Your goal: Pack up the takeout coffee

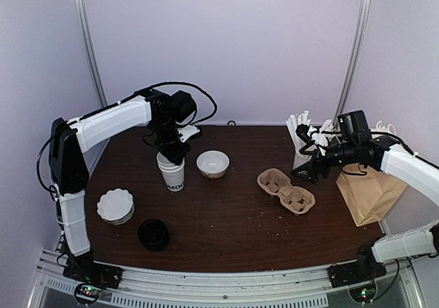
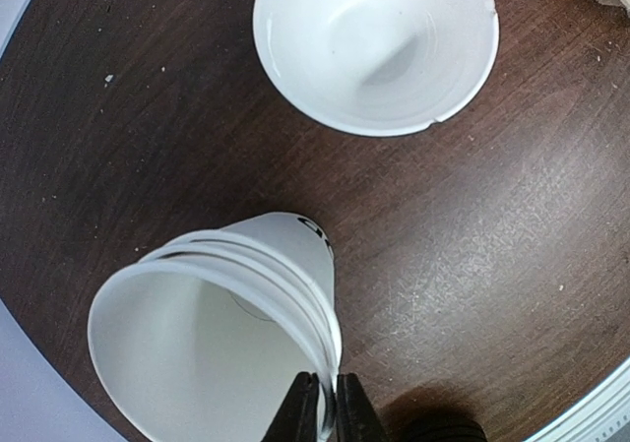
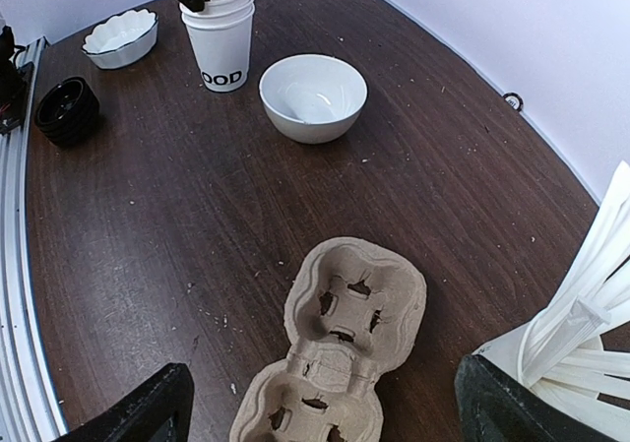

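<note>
Where the left gripper (image 2: 322, 398) hangs over the back left of the table (image 1: 226, 243), its two fingers are pinched tight on the rim of a stack of lidless white cups (image 2: 217, 334), one finger inside the top cup and one outside. The stack stands upright, with black lettering on its side. Just right of it sits a white bowl (image 1: 212, 164). Nearer the arm bases lie a scalloped dish (image 1: 115, 206) and a pile of black lids (image 1: 153, 234), apart from the cups. The takeout coffee, as a lidded cup, cannot be picked out in any view. The right gripper (image 3: 325, 417) is spread wide and empty near a pulp cup carrier (image 3: 345, 314), with a brown paper bag (image 1: 370, 195) beside it.
</note>
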Controlling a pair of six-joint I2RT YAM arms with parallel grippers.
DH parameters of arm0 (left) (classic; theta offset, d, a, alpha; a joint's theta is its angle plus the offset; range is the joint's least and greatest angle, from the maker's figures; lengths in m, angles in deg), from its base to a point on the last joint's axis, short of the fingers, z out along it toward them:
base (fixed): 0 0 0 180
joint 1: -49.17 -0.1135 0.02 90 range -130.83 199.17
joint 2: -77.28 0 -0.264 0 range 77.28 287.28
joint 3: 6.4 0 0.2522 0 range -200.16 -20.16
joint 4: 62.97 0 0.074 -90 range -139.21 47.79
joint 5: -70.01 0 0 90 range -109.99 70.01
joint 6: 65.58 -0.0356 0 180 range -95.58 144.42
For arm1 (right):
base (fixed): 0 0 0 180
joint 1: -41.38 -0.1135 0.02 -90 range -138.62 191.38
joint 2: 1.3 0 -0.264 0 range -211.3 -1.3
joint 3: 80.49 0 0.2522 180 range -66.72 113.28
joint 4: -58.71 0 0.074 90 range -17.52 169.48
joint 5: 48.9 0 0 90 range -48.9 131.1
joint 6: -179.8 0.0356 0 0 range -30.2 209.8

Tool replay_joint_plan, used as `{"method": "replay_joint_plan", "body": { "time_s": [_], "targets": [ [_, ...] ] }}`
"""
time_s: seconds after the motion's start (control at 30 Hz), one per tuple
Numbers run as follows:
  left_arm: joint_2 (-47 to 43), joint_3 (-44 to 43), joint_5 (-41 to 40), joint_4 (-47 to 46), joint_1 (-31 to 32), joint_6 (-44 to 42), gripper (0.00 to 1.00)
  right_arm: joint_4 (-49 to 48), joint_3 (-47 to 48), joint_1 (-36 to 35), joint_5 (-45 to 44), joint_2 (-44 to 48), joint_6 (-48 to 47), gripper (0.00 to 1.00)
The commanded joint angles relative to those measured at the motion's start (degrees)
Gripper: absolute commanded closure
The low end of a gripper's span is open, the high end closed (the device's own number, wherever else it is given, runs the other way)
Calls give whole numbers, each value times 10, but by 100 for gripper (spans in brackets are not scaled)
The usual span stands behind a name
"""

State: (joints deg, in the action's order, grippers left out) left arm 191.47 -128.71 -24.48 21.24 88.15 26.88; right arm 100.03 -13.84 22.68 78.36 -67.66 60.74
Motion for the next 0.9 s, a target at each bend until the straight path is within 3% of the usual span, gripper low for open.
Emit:
{"method": "replay_joint_plan", "body": {
  "time_s": [0.0, 0.43, 0.67, 0.8, 0.87],
  "targets": [
    [5, -9, 3, 0, -3, -2, 91, -9, -7, -3, -9, 4, -6, 4],
    [17, -26, 7, 23, -3, -5, 100, -10, -8, -3, -13, 4, -8, 4],
    [-20, -57, -83, 51, -5, -6, 100, -11, -9, -3, -14, 3, -8, 4],
    [-31, -67, -5, 34, -9, -6, 100, -11, -8, -3, -13, 1, -7, 3],
    [-19, -76, -55, 43, -8, -6, 100, -11, -8, -3, -13, 1, -6, 4]
  ]
}}
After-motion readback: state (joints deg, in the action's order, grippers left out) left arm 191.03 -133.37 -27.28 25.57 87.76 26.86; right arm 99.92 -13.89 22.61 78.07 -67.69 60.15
